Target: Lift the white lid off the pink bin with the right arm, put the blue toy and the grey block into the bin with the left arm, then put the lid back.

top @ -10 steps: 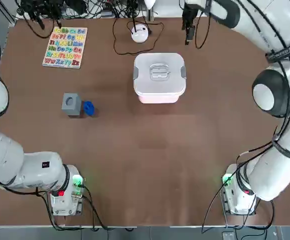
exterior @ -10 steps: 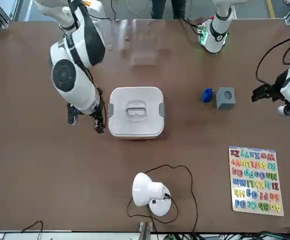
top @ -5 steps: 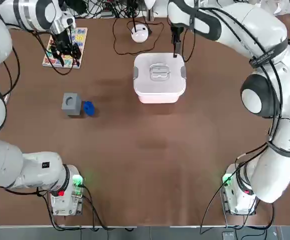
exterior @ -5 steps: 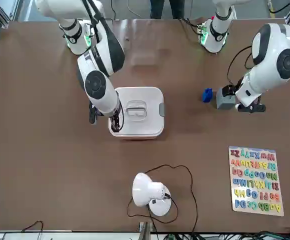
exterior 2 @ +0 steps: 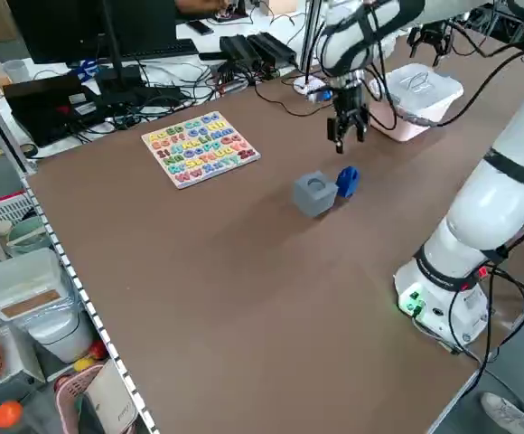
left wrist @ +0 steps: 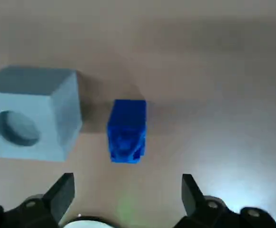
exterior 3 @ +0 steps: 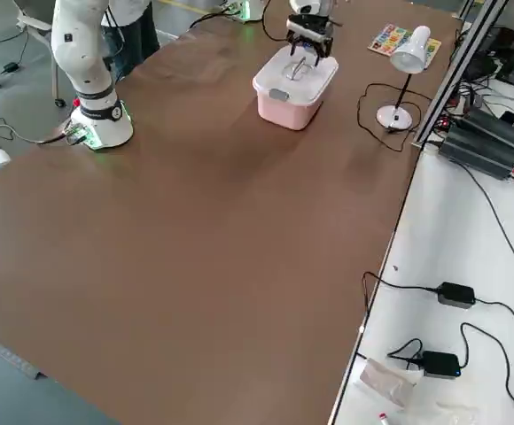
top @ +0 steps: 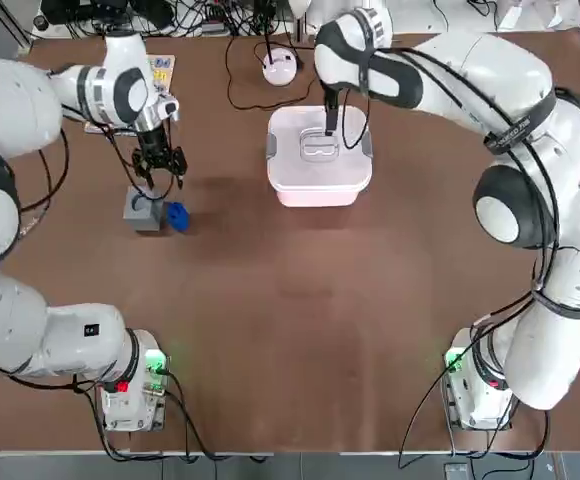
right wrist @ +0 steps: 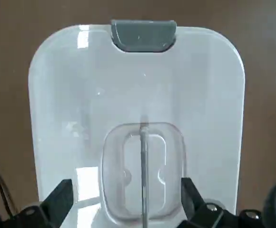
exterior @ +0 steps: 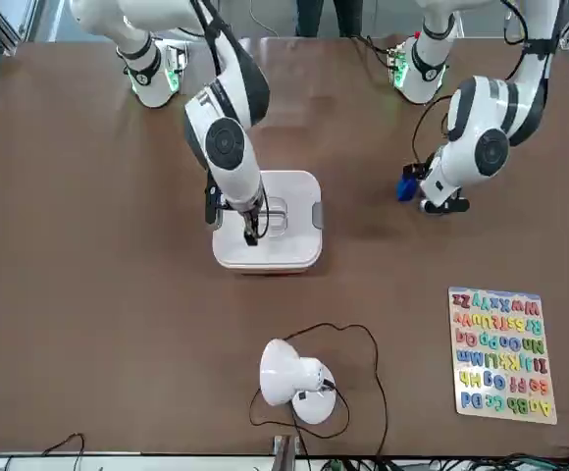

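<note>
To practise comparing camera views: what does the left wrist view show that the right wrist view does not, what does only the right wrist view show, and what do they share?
Only the left wrist view shows the grey block with its round hole and the blue toy beside it, apart, with the open left gripper above them. Only the right wrist view shows the white lid, with its recessed handle and one grey clip, under the open right gripper. Both show the brown table and two spread, empty fingers.
</note>
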